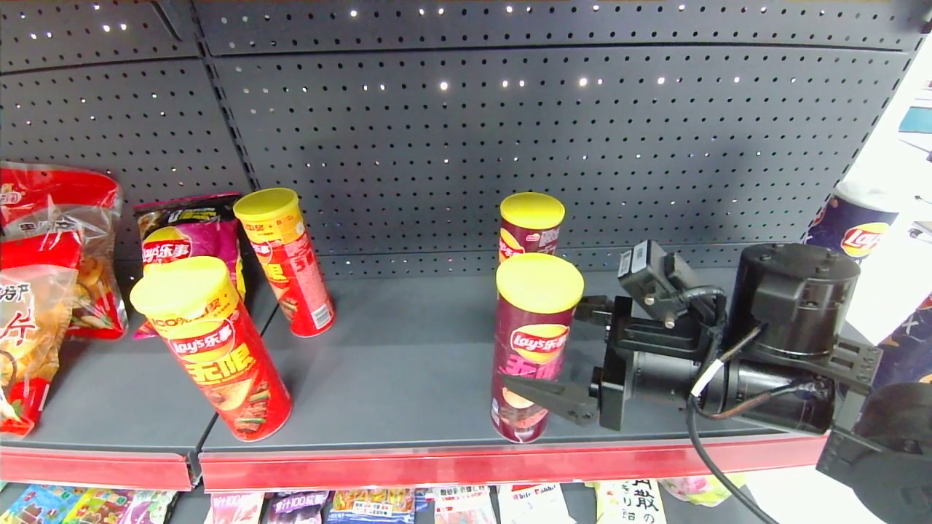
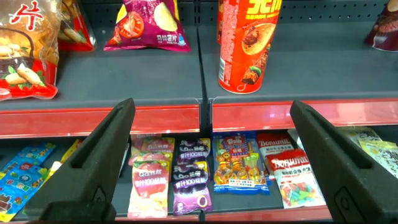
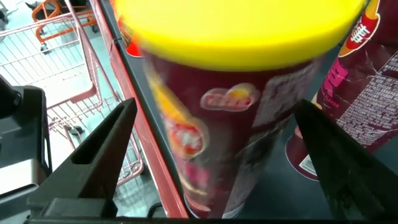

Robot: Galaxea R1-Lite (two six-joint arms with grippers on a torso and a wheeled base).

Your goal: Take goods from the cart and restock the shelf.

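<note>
A maroon chip can with a yellow lid stands upright near the front edge of the grey shelf. My right gripper is open and straddles it from the right, one finger in front and one behind. In the right wrist view the can sits between the spread fingers with small gaps on both sides. A second maroon can stands behind it. My left gripper is open and holds nothing, facing the shelf's red front strip.
Two red cans stand at the left, beside a purple chip bag and snack bags. A blue can stands beyond the shelf's right end. Candy packets fill the lower shelf. The wire cart is in front of the shelf.
</note>
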